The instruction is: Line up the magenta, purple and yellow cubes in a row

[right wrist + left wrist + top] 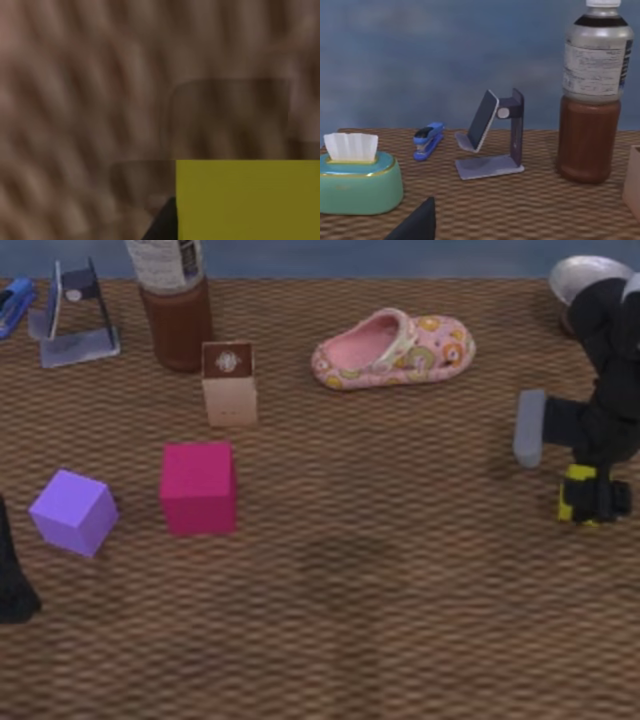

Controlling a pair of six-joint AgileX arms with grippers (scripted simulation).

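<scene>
My left arm (12, 585) sits parked at the table's left edge; I cannot tell how its fingers stand. Just right of it lies the purple cube (73, 511), turned slightly askew, and near that, to its right, the magenta cube (199, 487), the two apart but already roughly abreast. Beyond the magenta cube stands a tan carton (229, 384). Far across at the right edge, my right gripper (588, 495) is closed on the yellow cube (574, 494); the right wrist view shows it lifted, its shadow on the mat below. I judge the yellow cube's carry is the step in hand. Next I must bring it leftward and set it down right of the magenta cube, level with both.
</scene>
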